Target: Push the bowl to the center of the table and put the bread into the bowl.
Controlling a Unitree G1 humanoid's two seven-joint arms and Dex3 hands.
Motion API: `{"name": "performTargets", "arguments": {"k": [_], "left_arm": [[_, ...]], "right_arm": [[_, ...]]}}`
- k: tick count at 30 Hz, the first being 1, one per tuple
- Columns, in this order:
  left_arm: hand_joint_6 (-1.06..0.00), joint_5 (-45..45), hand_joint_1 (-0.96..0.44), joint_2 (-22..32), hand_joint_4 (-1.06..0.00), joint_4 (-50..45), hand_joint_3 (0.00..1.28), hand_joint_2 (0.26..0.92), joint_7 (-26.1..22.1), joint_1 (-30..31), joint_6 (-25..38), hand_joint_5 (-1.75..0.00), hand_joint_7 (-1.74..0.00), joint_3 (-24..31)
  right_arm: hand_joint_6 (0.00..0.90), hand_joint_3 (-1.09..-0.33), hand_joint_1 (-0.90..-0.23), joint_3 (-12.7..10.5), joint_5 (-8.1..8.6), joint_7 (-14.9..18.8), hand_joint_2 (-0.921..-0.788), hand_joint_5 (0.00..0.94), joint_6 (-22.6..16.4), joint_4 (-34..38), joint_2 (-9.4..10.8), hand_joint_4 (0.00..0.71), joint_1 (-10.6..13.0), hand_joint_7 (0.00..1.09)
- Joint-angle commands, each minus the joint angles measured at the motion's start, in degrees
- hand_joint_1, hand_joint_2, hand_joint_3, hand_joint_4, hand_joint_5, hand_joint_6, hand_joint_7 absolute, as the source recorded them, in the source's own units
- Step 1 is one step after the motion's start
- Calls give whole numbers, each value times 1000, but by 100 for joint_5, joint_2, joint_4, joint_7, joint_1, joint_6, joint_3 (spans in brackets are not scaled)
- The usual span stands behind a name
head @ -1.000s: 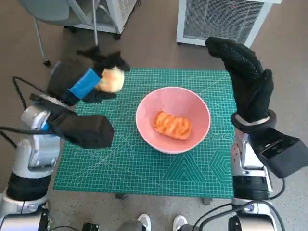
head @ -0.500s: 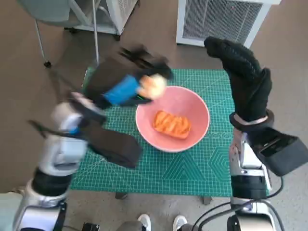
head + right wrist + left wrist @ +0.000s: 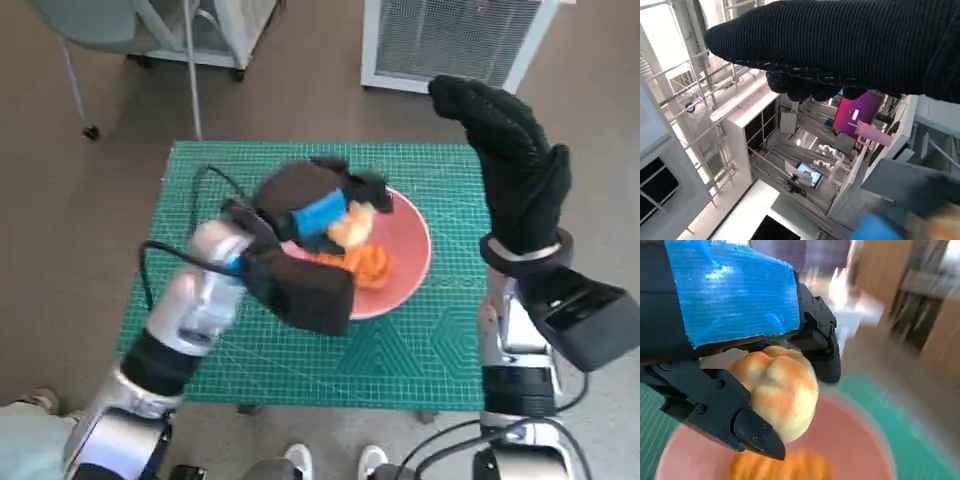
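A pale round bread roll (image 3: 777, 390) is grasped between the fingers (image 3: 747, 427) of the left hand (image 3: 318, 208), which is held over the pink bowl (image 3: 408, 250). The roll is seen just above the bowl's hollow, not resting in it. An orange piece of bread (image 3: 365, 262) lies inside the bowl, beneath and slightly to the right of the held roll. The bowl is placed around the middle of the green cutting mat (image 3: 190, 200) covering the counter, a little toward the far side. The right hand (image 3: 512, 170) is raised at the right edge of the counter, apart from the bowl, with its fingers released, extended and holding nothing.
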Motion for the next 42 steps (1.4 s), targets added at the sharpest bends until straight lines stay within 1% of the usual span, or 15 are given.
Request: {"name": "performTargets", "arguments": {"k": [1,4,10,12,16,18,19,24,29,31,37,42], "left_arm": [[-204,-139,-477,13,-158,19,26,891,-343,-40,150,-21,-98,2],[-192,-357,-548,-8,-115,49,31,913,-307,18,39,-5,-72,124],[-190,-1132,-583,-2,-59,-46,71,920,-261,168,-279,-1,-59,610],[-179,-1357,-589,11,-28,-126,115,921,-225,225,-371,-1,-49,771],[-159,-1876,-592,-9,-7,-348,185,921,-43,423,-688,1,-36,1204],[-154,-2151,-595,-46,-2,-488,254,921,62,543,-824,1,-32,1440],[-153,-2302,-595,-78,-1,-546,269,921,131,610,-913,1,-32,1563],[-145,-3181,-633,-327,1,-450,457,921,367,824,-1525,1,-28,2123],[-146,-4107,-679,-636,1,-82,567,921,449,842,-2113,1,-29,2658],[-155,-4428,-694,-754,-2,61,586,921,452,804,-2286,-1,-33,2825],[-187,-5211,-727,-1113,-58,423,610,921,449,677,-2694,-26,-47,3203],[-212,-5404,-728,-1271,-110,614,592,921,464,638,-3070,-41,-54,3339]], "right_arm": [[-1,-840,-716,-25,3,28,-921,4,44,12,-32,263,127,685],[-1,-842,-713,-27,12,29,-921,3,51,16,-35,262,119,684],[-1,-843,-706,-15,5,15,-921,3,49,16,-32,261,117,683],[-1,-844,-705,-11,-1,11,-921,3,48,20,-29,261,114,683],[-1,-844,-703,-5,-17,-10,-921,3,44,24,-14,262,100,683],[-1,-844,-702,-5,-30,-27,-921,4,39,21,-8,262,91,683],[-1,-844,-702,-4,-37,-37,-921,4,39,17,-6,262,87,683],[-1,-843,-701,-8,-69,-87,-921,3,42,11,-4,260,53,683],[-1,-839,-703,7,-152,-185,-921,1,55,-15,0,256,2,685],[-1,-838,-704,15,-191,-227,-921,1,62,-33,2,256,-18,686],[-1,-832,-706,25,-301,-336,-921,3,106,-10,13,260,-137,689],[-1,-829,-701,49,-346,-404,-921,6,135,20,26,265,-237,694]]}}
